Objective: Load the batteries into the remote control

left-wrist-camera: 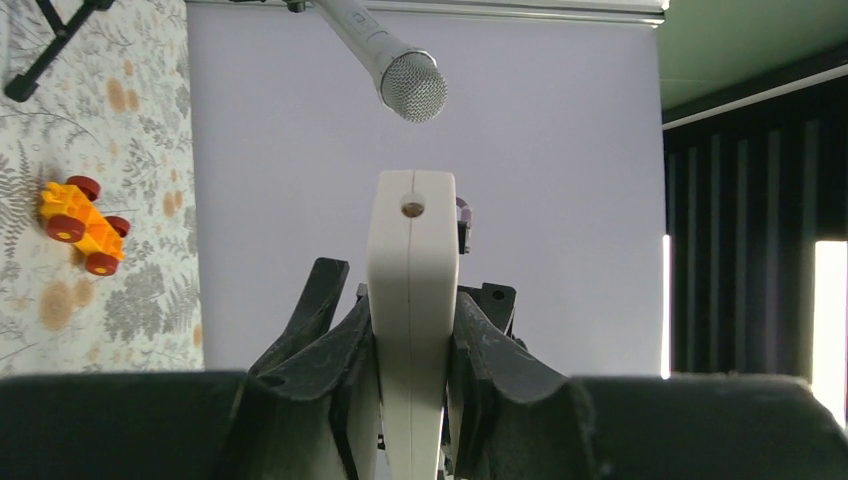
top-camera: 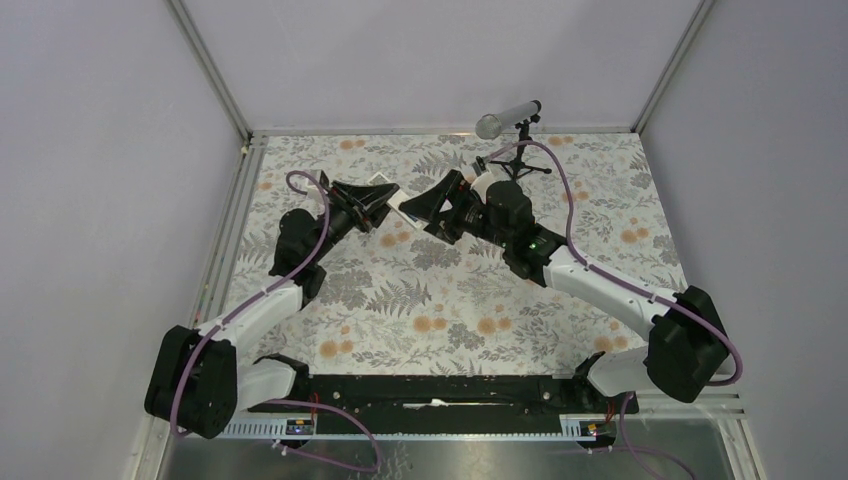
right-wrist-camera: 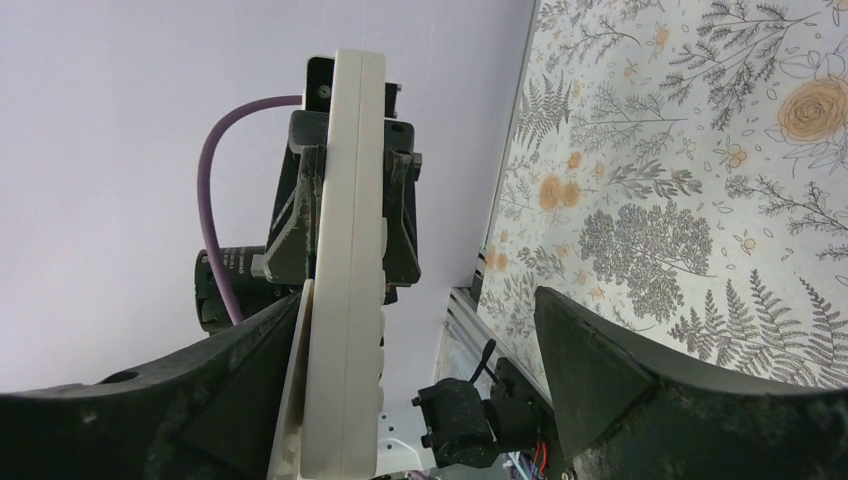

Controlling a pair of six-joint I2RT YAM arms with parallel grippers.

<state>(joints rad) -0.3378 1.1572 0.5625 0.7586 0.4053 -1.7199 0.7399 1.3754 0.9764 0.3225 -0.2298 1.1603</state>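
White plastic remote control (left-wrist-camera: 411, 300) is up in the air, off the surface, over the far middle of the floral cloth. The left fingers (left-wrist-camera: 320, 320) are clamped on its two flat faces, so the left wrist camera sees it edge-on with the seam running down the middle. The right fingers (right-wrist-camera: 600, 380) are spread wide. One of them looks pressed against the remote's side, the other is well apart from it, and there's nothing held between them.

What worries me:

- Only one grip is carrying the remote, and it looks like a good part of it sticks out past that grip. If the right arm pushes or pries sideways, I'd guess the remote pivots in the pads or pops out and drops onto the surface.
- There's a thin white sliver along the remote's lower edge in the right wrist view. I can't tell if that's the cover or just the casing. If it's the cover, it could fly off.
- The microphone (left-wrist-camera: 410, 85) hangs near the remote's far end in the left wrist view, so lifting or tilting further could knock it.
- I can't see the batteries in any view. The compartment's state isn't visible either, so a blind approach could jam a cell.

The orange toy car (left-wrist-camera: 82, 226) just sits on the surface.
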